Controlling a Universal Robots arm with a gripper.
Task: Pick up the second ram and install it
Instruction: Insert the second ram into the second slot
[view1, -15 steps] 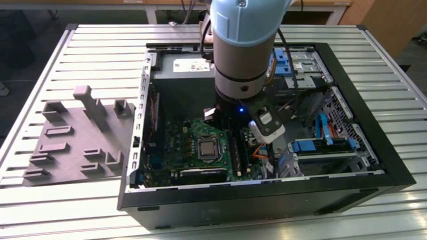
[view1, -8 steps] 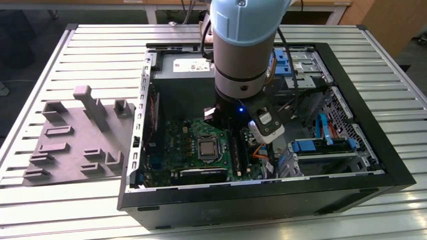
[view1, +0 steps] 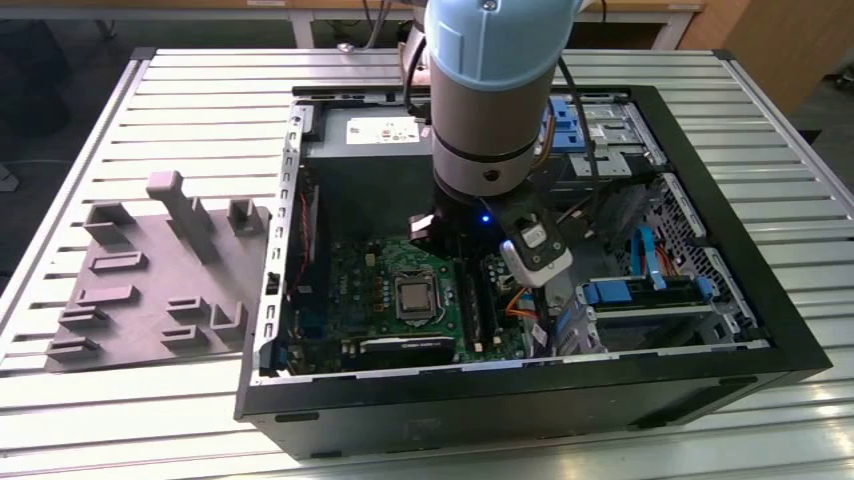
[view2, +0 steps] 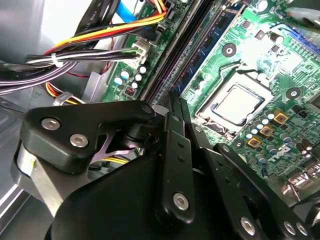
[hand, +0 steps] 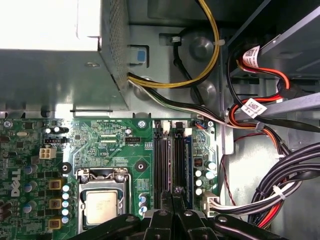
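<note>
We are reaching down into the open computer case (view1: 534, 385) that is lying on the slatted table (view1: 200, 90), and our hand (view2: 176, 107) is hovering just above the long black memory slots (hand: 169, 162) of the green board (hand: 120, 145), beside the processor socket (hand: 101, 206). In both wrist views the fingers (hand: 176, 200) are pressing together, clenched on a thin dark edge that we are taking for the second ram (view2: 174, 96), though we cannot tell for sure. The grey plastic block (view1: 154, 270) is sitting on the table outside the case, towards the exterior view's left edge.
</note>
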